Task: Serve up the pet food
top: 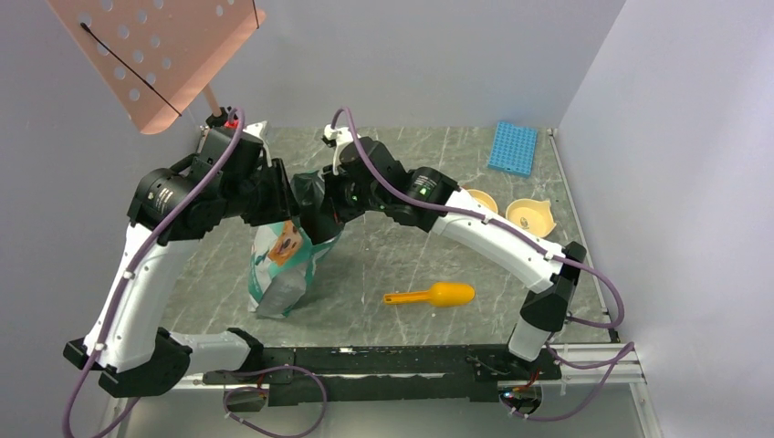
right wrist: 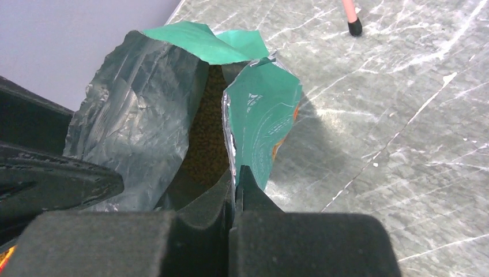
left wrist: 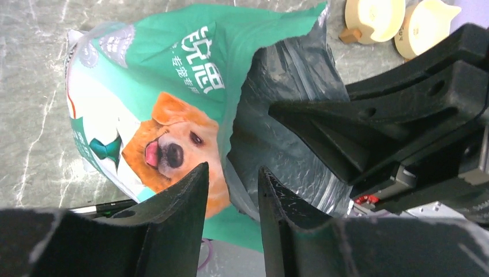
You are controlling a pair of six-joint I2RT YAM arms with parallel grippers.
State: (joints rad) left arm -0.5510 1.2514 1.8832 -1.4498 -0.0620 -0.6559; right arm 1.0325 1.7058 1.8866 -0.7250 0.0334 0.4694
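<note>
Early stage, serving judged not yet begun: pet food (right wrist: 204, 133) sits inside the opened bag (top: 278, 265), right gripper (right wrist: 235, 179) pinching its rim, left gripper (left wrist: 233, 184) narrowly parted astride the lip, orange scoop (top: 438, 294) lying apart.

White Chinese lettering, perhaps "锐思", on the green bag (left wrist: 161, 52).

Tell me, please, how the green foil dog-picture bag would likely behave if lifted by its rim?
Probably floppy: the green foil dog-picture bag has crumpled, folding walls. Likely bottom-heavy, as brown kibble sits inside. Tall and upright, it may tip.
</note>
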